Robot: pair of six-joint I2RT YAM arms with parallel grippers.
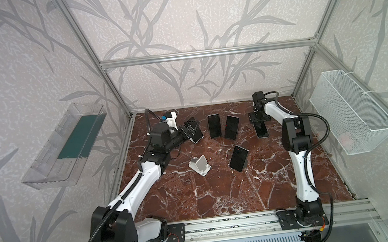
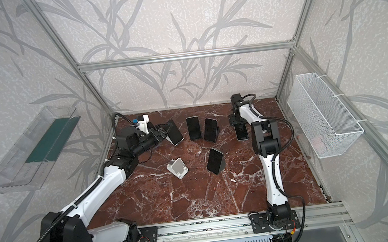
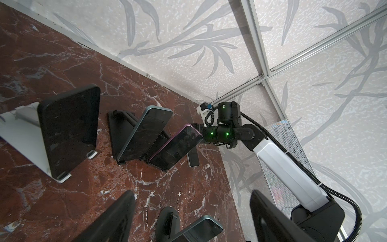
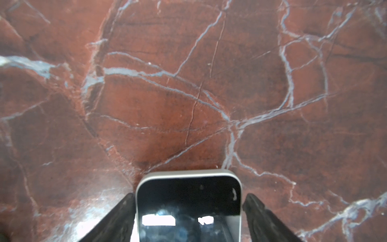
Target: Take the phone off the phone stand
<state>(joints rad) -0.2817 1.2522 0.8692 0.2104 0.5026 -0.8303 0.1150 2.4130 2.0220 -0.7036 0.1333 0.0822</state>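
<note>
The phone (image 1: 261, 130), silver-edged with a dark screen, lies flat on the marble table (image 1: 221, 193) in the upper right of the tabletop in both top views. It rests on no stand, so we judge the removal itself done. The right gripper (image 4: 188, 196) sits low over one end of it, with a finger (image 4: 123, 211) along each long side. In the right wrist view a slim gap shows on either side, so we read the jaws as parted and flanking the phone, not clamping it. That low, square pose suits a set-down, letting the phone land flat rather than drop.

To the left, in the upper middle, two more phones (image 1: 214, 126) lean on dark stands (image 3: 119, 125). A third phone (image 1: 238, 158) stands lower centre, and an empty white stand (image 1: 199, 167) sits left of centre. In the upper left a fourth phone (image 1: 196, 134) leans on a pale stand (image 3: 21, 130). The left gripper (image 3: 192, 192) hangs just beside it, jaws wide apart and holding nothing, plausibly lined up for that one.
</note>
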